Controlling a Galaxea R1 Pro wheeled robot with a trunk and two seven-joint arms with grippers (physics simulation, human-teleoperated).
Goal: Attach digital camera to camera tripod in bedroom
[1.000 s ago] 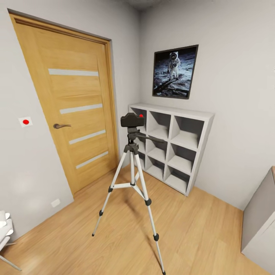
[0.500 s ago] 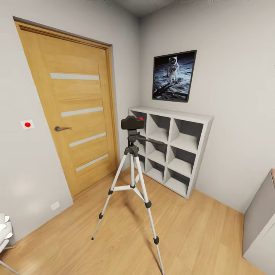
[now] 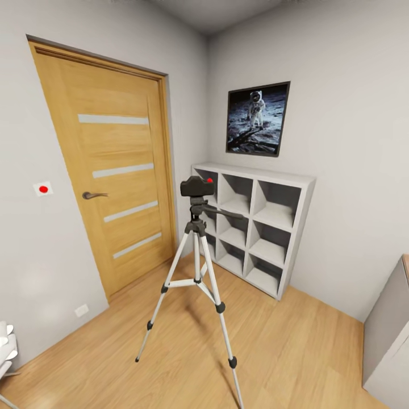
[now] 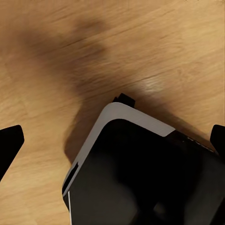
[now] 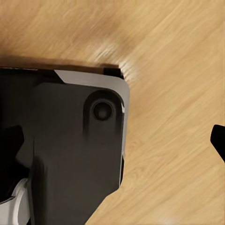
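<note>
The small black digital camera point(image 3: 196, 186), red dot on top, sits on the black head of the camera tripod point(image 3: 197, 267). The tripod stands on the bedroom's wood floor in front of the white cube shelves point(image 3: 255, 221), its pan handle pointing right. In the left wrist view my left gripper point(image 4: 112, 140) is open, its fingertips point(image 4: 9, 143) wide apart above the floor and my own black base point(image 4: 140, 183). My right gripper point(image 5: 115, 140) is also open over the floor, with one fingertip point(image 5: 218, 139) at the picture's edge.
An oak door point(image 3: 113, 170) with frosted strips stands shut at the left. An astronaut poster point(image 3: 257, 118) hangs above the shelves. A grey cabinet point(image 3: 389, 335) stands at the right edge and a white object point(image 3: 5, 346) at the lower left.
The whole picture has shifted slightly, so the head camera has moved. The tripod and the camera on it stand as before.
</note>
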